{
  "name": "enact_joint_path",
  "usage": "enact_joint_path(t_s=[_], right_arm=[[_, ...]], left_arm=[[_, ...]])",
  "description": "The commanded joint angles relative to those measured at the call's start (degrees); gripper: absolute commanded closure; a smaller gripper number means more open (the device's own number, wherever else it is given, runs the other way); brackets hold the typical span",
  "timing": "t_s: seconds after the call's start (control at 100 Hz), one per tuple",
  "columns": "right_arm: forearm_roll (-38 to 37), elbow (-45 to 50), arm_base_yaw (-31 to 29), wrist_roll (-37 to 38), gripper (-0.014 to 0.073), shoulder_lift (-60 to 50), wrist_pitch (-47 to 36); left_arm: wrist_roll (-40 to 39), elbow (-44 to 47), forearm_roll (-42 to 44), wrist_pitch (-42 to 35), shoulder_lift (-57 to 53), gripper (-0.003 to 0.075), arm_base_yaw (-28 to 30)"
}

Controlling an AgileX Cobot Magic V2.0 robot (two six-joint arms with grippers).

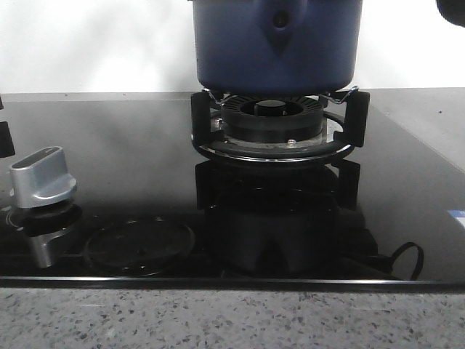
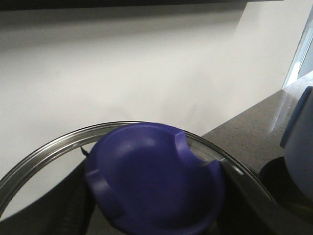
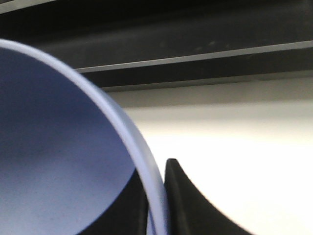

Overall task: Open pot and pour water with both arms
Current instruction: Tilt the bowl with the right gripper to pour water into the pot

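Speckled grey counter edge (image 1: 218,320) lies nearest the front camera, and behind it is one glossy black cooktop (image 1: 123,145). On it I count one silver knob (image 1: 42,178) at the left, one round dark reflection in the glass near the front edge, and one burner (image 1: 272,116) with a black grate. One pot (image 1: 276,43), dark blue with a triangular mount and a rivet on its side, sits on the grate, and its top is cut off by the frame.

My left wrist camera shows one glass lid (image 2: 58,147) with a metal rim and a blue round knob (image 2: 154,181) very close to it. My left fingers do not show clearly, so I cannot tell how wide they are or if they hold the lid. The pot wall is at the edge of this view, beside the lid.

My right wrist camera looks into the blue inside of the pot, with its pale rim (image 3: 142,161) crossing the view. One dark finger (image 3: 188,200) stands just outside the rim, and another dark shape is on the inside. I cannot tell if they pinch the wall.

Behind the cooktop stands a plain white wall (image 1: 94,43).
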Motion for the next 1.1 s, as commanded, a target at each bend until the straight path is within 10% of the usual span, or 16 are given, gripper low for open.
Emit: enact_joint_path(t_s=[0.0,0.43,0.75,1.09], right_arm=[[-0.8,-1.7,0.0,-0.1,0.0651,-2.3,-10.6],[2.8,-3.7,0.0,-0.1,0.065,-6.6,-0.4],[8.7,-14.4,-3.0,-0.1,0.065,-12.5,32.1],[17.0,-25.6,-20.5,-0.1,0.065,-16.3,76.2]], left_arm=[[-0.6,-2.5,-5.0,0.2,-3.6,0.051,0.1],[-0.6,-4.6,-6.3,3.7,-3.6,0.051,-0.2],[-0.6,-6.2,-6.3,6.1,-3.6,0.051,-4.6],[-0.6,-6.2,-6.4,6.1,-3.6,0.051,-10.5]])
